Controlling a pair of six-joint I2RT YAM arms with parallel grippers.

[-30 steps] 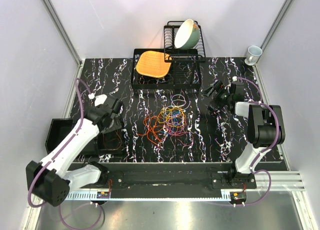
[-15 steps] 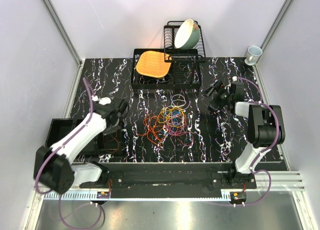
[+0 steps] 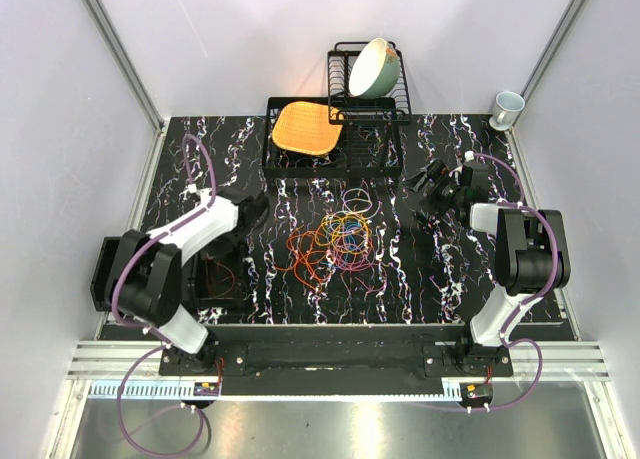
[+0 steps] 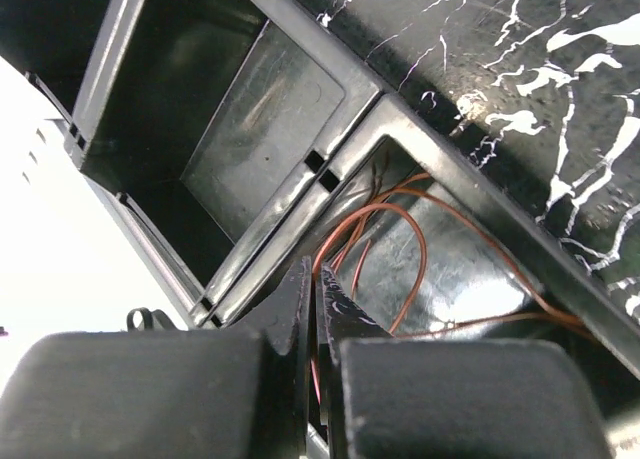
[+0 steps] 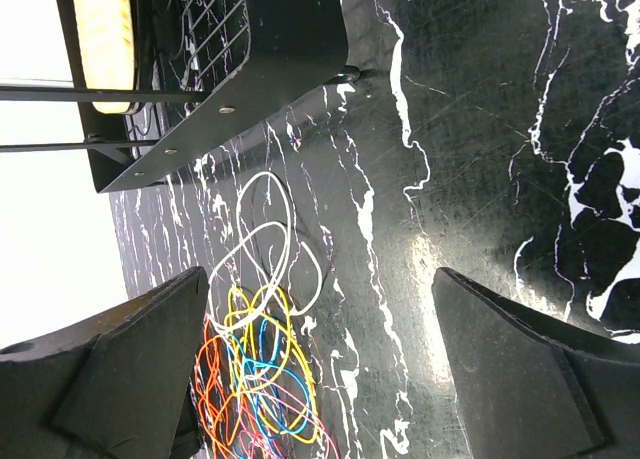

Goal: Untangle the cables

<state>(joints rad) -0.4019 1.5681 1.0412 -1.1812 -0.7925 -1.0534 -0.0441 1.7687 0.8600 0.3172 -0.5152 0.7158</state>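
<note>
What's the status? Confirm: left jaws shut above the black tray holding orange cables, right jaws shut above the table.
The right jaws are wide open, not shut; the right wrist view shows it. Otherwise correct: left jaws shut above the black tray holding orange cables, right jaws above the table.

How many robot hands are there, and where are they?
2. The left hand is shut by the black bin that holds orange-red cables. The right hand is open over the table, right of the cable tangle.
</note>
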